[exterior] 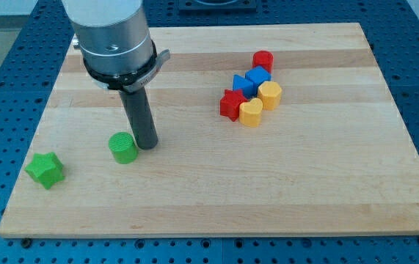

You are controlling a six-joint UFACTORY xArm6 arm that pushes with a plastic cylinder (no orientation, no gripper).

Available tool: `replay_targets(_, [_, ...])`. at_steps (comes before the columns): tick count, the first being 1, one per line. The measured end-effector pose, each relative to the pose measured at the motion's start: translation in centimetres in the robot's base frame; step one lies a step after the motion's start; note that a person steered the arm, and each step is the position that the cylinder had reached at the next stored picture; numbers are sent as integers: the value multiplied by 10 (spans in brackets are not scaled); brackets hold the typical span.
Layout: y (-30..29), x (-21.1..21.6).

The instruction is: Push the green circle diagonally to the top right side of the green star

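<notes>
The green circle (pixel 123 147) lies on the wooden board at the view's lower left. The green star (pixel 45 169) lies further left and a little lower, near the board's left edge. My tip (pixel 147 146) stands just right of the green circle, very close to its right side; contact cannot be told. The dark rod rises from the tip to the arm's grey body at the view's top left.
A cluster of blocks sits at the view's upper right: a red cylinder (pixel 263 60), a blue block (pixel 257 76), a blue block (pixel 242 85), a yellow hexagon (pixel 269 95), a red star (pixel 231 104) and a yellow heart (pixel 251 113). The wooden board (pixel 304 191) ends in blue pegboard all round.
</notes>
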State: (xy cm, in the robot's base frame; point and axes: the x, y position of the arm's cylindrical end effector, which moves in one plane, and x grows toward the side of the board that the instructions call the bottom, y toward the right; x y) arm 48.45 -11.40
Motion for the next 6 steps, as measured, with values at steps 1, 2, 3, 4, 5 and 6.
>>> replay_targets(1, [-26, 2])
replay_targets(2, [-17, 2])
replay_targets(3, [-1, 2])
replay_targets(4, [18, 2])
replay_targets(5, [49, 2])
replay_targets(6, [69, 2])
